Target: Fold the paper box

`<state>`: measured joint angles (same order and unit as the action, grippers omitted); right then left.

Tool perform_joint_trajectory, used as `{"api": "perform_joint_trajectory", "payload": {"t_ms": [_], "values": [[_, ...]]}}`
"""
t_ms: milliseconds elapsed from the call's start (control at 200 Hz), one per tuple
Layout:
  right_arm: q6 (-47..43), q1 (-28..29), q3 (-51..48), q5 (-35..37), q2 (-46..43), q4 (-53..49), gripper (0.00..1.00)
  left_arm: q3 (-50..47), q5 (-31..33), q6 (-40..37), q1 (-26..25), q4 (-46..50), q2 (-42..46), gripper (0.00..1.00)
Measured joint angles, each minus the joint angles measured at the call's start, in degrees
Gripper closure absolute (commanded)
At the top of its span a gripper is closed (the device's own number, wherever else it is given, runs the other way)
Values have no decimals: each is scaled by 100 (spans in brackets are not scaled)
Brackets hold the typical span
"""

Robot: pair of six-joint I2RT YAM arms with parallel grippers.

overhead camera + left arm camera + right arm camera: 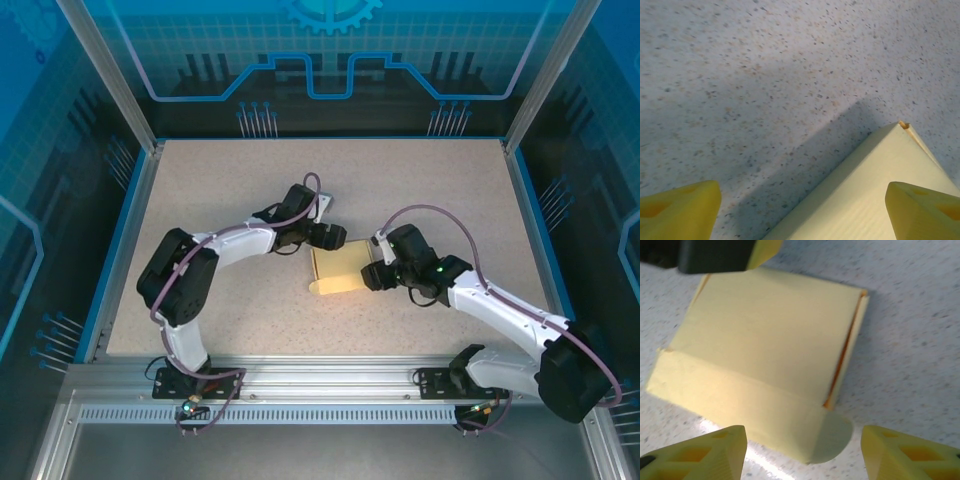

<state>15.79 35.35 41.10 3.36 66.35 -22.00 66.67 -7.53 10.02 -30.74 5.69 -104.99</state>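
I am holding both grippers by the pale yellow paper box point(338, 272), which is lying near the middle of the speckled table point(200, 180). My left gripper point(800, 215) is hanging over its far corner, fingers wide apart. My right gripper point(802, 455), fingers also apart, is sitting just beside its right edge, gripping nothing.

The paper box point(338, 268) is plain pale yellow with a thin orange line along one seam, on a table point(420, 180) of beige flecked with dark specks; beside the box, bright yellow fingers point(705, 452) and black-and-white arms point(230, 245) with mauve cables point(430, 212).
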Motion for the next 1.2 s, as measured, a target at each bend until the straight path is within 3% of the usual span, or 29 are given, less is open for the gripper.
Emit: {"api": "perform_joint_trajectory", "payload": {"t_ms": [325, 860, 996, 1201], "values": [[111, 33, 0, -1622, 494, 50, 39, 210, -1080, -162, 201, 634, -234, 25], [-160, -634, 372, -1928, 1563, 225, 41, -511, -1335, -140, 208, 721, 9, 28], [-284, -855, 540, -1928, 1606, 197, 41, -835, -1449, -42, 208, 564, 249, 23], [-278, -916, 511, -1939, 1408, 153, 40, -879, -1423, 42, 208, 514, 297, 24]]}}
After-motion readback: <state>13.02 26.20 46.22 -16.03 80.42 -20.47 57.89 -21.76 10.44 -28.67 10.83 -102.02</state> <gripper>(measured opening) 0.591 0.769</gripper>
